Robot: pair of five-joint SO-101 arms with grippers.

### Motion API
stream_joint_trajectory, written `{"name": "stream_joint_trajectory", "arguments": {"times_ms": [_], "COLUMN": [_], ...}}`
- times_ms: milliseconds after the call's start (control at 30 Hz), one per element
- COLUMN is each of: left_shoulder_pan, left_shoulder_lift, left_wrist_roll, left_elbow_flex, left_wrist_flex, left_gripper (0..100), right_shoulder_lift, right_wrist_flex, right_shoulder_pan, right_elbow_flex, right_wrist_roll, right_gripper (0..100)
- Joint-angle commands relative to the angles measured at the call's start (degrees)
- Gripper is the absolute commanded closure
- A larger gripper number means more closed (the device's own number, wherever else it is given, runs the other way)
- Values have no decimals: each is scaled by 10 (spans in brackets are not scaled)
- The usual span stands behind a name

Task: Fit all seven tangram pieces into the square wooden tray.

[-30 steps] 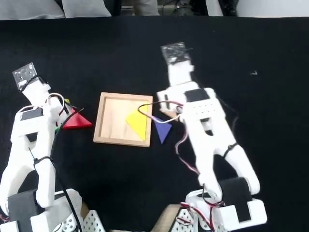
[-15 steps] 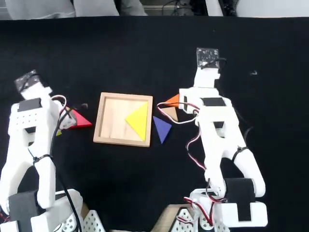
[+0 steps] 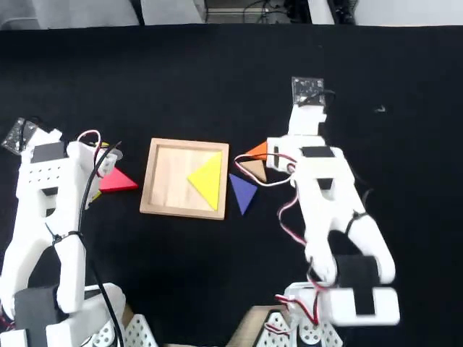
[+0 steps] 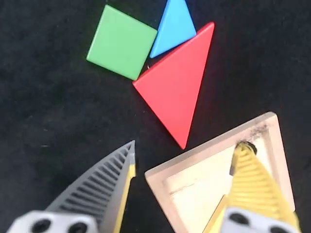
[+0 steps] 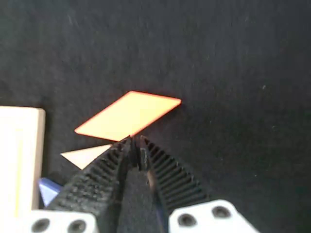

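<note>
Tray [image 3: 147, 181] holds yellow triangle [image 3: 207, 179]; R gripper [image 5: 133, 141] closed.

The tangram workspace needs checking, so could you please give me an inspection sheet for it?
Surface: black table, flat.
Job's things: wooden tray holds only the yellow triangle; dark blue triangle, tan triangle and orange parallelogram lie on one side; red triangle, green square and light blue triangle on the other.
Clutter: nothing seen.
Pincers: left pincer open beside the tray; right pincer shut at the parallelogram's edge.
Cables: wires hang in loose loops beside the tray.
Surroundings: pale objects beyond the far edge.
</note>
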Motion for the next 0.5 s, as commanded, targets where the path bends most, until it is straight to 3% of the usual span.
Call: {"name": "stream_joint_trajectory", "arguments": {"times_ms": [0, 167, 467], "left_shoulder_pan": [-42, -55, -33], "left_shoulder_lift": [0, 102, 264], "left_wrist_roll": [5, -45, -61], "left_elbow_flex": [0, -29, -218], "left_wrist_flex": [-47, -68, 51], "left_gripper": [689, 690, 688], "right_shoulder_lift": [28, 46, 44], "right_wrist_flex": [-6, -5, -5], "right_shoulder_pan": [9, 9, 9], "right_elbow_flex": [-58, -73, -72], "right_wrist_roll": [22, 32, 33], "right_gripper": [987, 987, 987]}}
